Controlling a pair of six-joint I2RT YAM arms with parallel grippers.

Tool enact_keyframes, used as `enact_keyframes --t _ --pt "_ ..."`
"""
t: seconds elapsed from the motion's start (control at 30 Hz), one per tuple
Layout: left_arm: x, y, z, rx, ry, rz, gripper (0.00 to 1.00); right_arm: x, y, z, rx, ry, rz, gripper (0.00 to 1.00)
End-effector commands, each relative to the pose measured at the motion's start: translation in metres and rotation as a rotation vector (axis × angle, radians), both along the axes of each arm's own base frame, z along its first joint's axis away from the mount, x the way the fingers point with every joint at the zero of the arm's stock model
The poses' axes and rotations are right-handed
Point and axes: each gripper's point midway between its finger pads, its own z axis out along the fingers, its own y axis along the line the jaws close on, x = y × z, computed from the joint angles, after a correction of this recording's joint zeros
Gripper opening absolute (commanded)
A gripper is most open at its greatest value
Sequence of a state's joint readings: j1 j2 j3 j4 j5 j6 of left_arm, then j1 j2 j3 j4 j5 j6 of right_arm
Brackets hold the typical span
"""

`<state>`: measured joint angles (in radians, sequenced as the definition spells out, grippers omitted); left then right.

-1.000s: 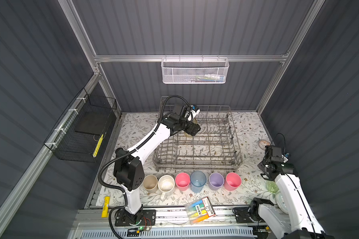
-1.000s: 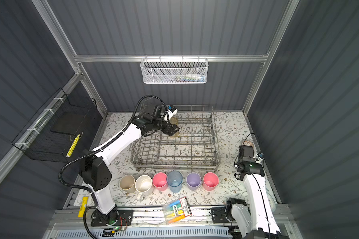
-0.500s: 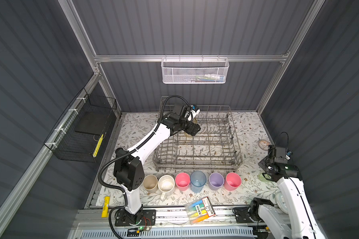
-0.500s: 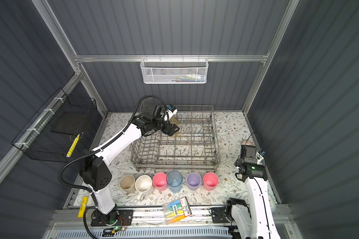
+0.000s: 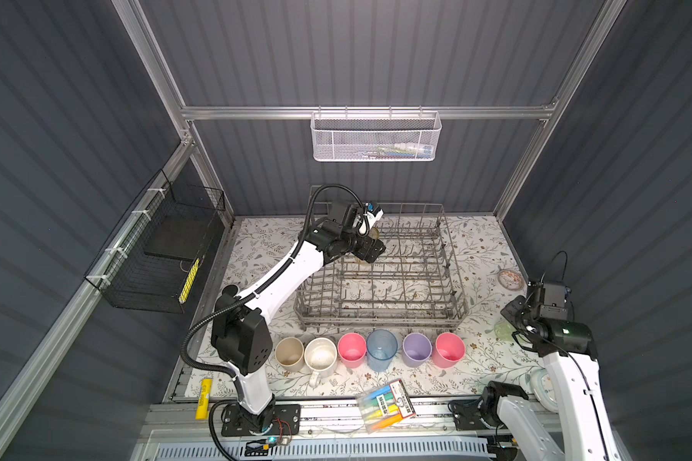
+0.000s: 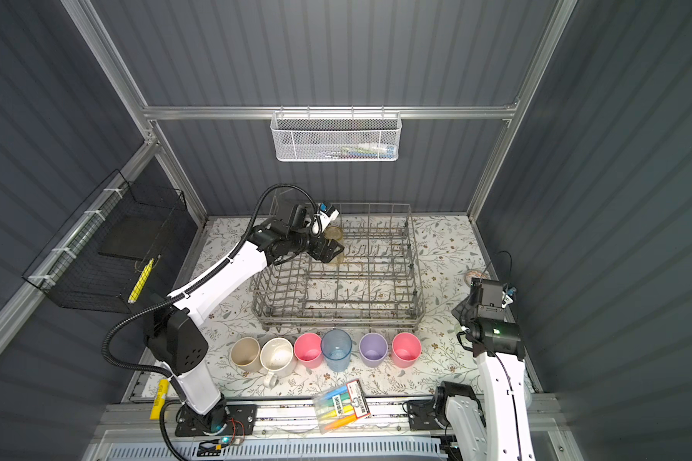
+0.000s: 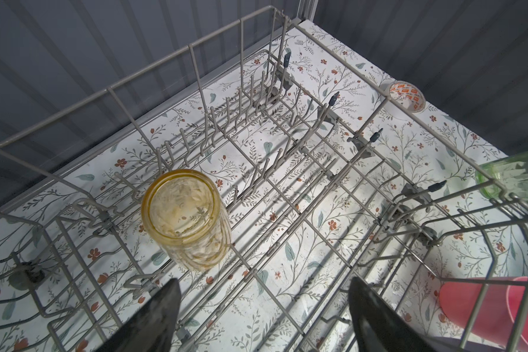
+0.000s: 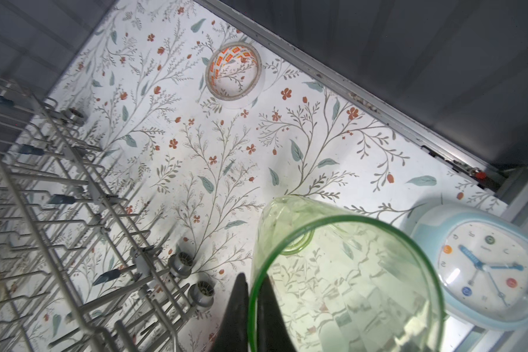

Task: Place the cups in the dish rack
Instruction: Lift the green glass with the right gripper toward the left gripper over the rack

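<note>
While the left end effector (image 7: 264, 292) stands wide open over the amber glass (image 7: 185, 219), standing at far left in the rack (image 5: 380, 319), the right end effector (image 8: 254, 282) grips the green glass (image 8: 348, 289) rim. That glass is right of the rack.

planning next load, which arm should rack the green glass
Right: the right tool is shut on the green glass at its rim, beside the dish rack. The left tool is open over the amber glass at the rack's far side.
</note>
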<state>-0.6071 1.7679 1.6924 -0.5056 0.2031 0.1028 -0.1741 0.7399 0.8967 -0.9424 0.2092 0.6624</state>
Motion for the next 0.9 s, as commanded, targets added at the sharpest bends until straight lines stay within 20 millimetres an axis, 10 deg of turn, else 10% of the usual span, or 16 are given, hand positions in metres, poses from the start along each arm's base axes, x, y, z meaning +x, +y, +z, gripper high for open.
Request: enact_keyframes --t 0.0,0.87 --pt "-0.005 0.003 0.021 -0.055 -0.033 0.008 0.86 -0.003 0.006 0.028 -0.007 -0.063 0.042 0.00" --pt "-0.032 -0.007 0.060 -0.229 -0.081 -0.093 0.86 0.024 0.106 0.188 0.237 -0.631 0.550 0.00"
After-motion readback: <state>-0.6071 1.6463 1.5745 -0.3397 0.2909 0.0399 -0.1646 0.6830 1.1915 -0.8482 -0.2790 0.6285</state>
